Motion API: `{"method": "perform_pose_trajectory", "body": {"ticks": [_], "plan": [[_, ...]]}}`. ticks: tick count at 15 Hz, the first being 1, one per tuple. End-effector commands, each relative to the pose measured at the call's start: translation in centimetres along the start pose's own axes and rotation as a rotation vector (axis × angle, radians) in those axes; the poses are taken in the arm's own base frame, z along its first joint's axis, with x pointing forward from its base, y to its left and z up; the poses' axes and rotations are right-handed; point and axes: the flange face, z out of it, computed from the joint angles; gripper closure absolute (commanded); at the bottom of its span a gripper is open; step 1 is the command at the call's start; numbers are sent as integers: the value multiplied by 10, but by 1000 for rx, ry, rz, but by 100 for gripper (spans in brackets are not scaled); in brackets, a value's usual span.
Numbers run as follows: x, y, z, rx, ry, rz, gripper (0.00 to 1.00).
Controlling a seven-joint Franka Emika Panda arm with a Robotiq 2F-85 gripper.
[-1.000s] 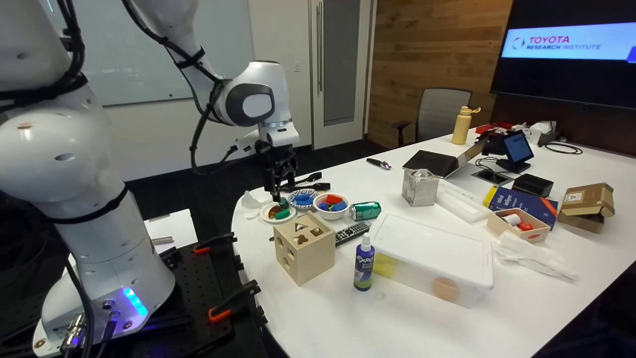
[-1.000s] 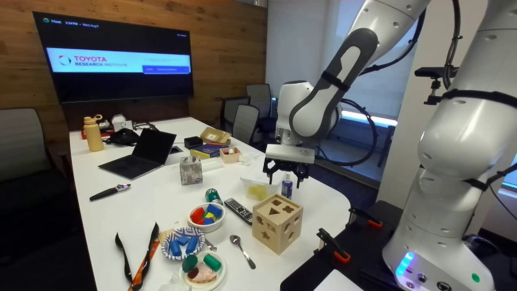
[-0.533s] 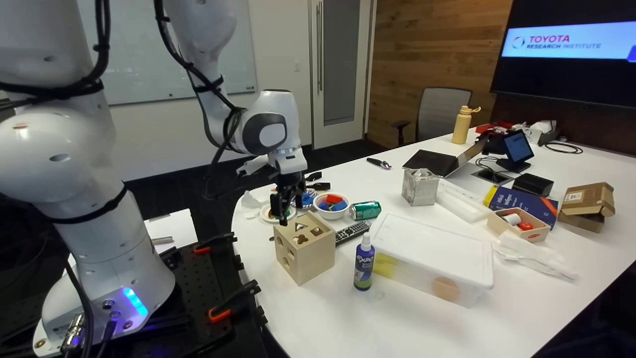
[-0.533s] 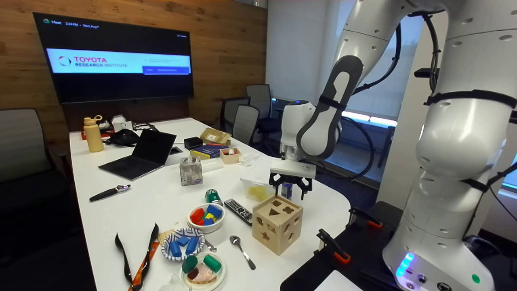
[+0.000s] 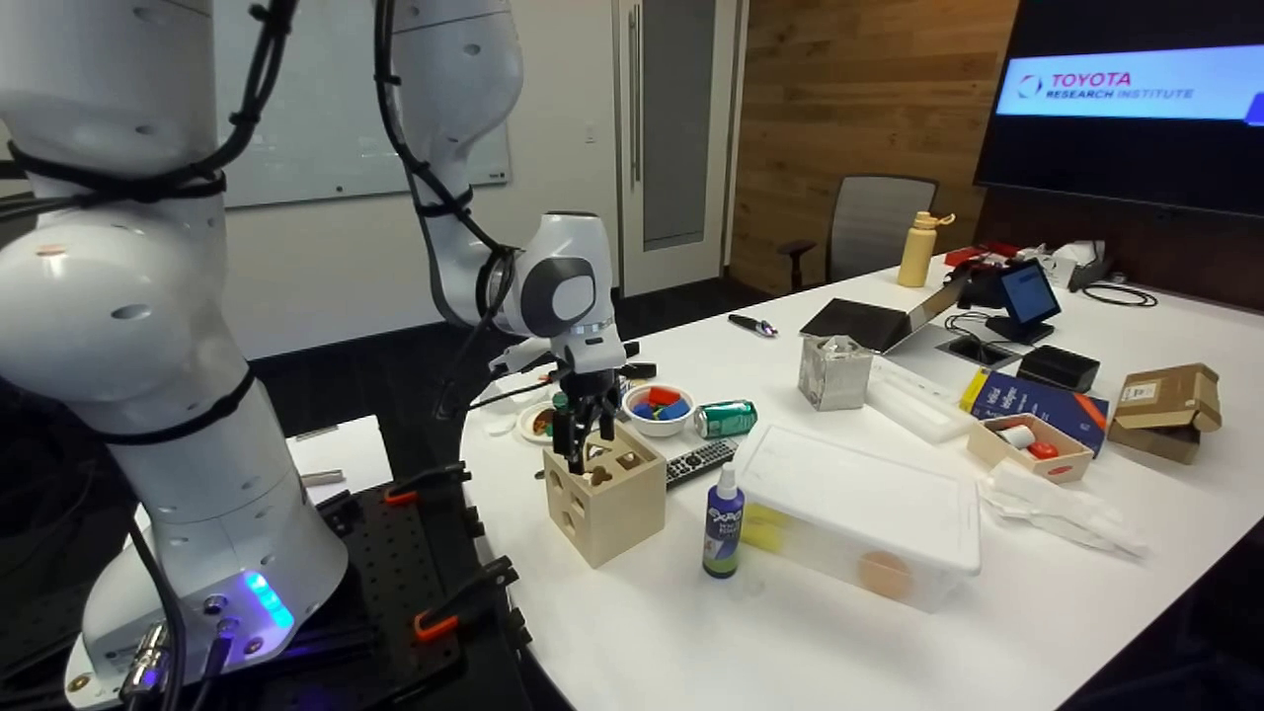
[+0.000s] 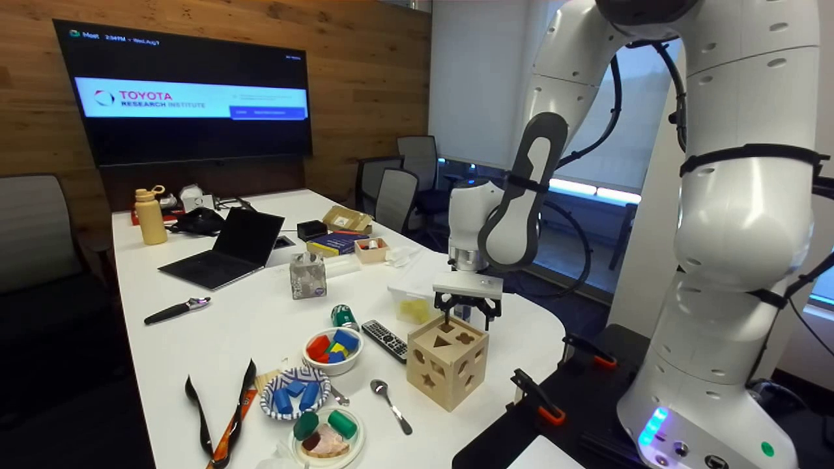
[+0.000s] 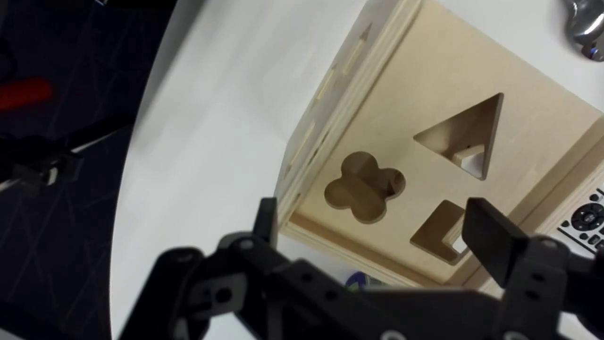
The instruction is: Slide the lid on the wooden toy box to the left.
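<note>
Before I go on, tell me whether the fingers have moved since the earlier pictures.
Yes, downward: in an exterior view the fingers have come lower, toward the box, which stands where it did.

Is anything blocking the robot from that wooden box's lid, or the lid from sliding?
Nothing visible stands between the open end effector and the lid. A spoon lies on the table beside the toy box, lower than the lid, so it probably wouldn't block sliding.
</note>
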Motion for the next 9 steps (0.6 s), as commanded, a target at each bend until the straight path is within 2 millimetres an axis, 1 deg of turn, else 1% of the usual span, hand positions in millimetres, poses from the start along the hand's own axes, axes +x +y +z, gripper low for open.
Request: {"method": "perform_pose_trajectory", "body": {"ticks": [1,5,9], "plan": [[2,-17,19,2,4,7,0],[14,-25,29,-23,26,11,0],[24,-29,26,-36,66,30,0]]}}
